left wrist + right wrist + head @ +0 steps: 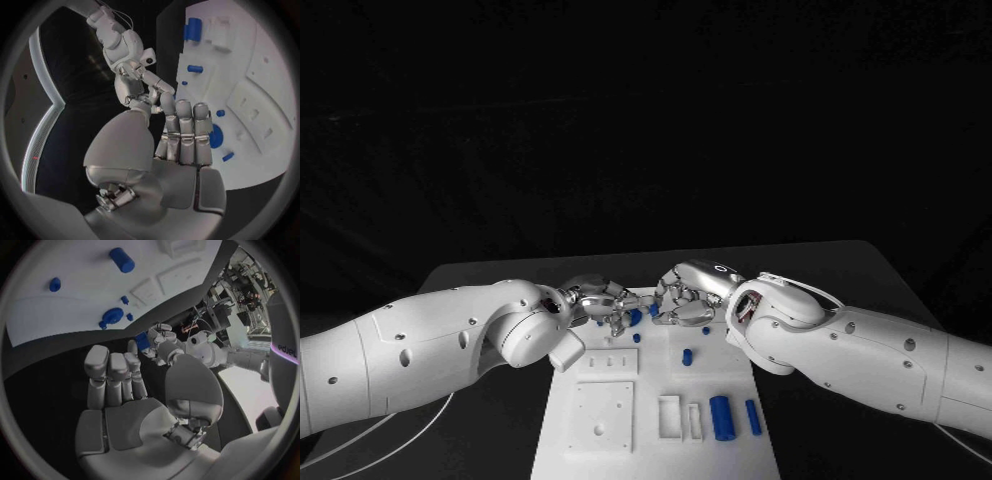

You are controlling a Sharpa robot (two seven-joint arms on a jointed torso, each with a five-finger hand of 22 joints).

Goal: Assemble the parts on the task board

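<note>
A: Starting at the picture's left in the head view, what is the silver left hand (599, 298) doing?

B: It sits over the far end of the flat white task board (625, 440), fingers curled. In the right wrist view a small blue part (142, 340) is pinched at its fingertips.

A: And the silver right hand (687, 296), just right of it?

B: It is near the left hand, fingers bent; I cannot tell whether it holds anything.

A: Where are the other pieces?

B: A blue cylinder (721, 417) and a thinner blue peg (753, 416) lie lower right on the board, with a small blue stub (687, 355) at its middle.
</note>
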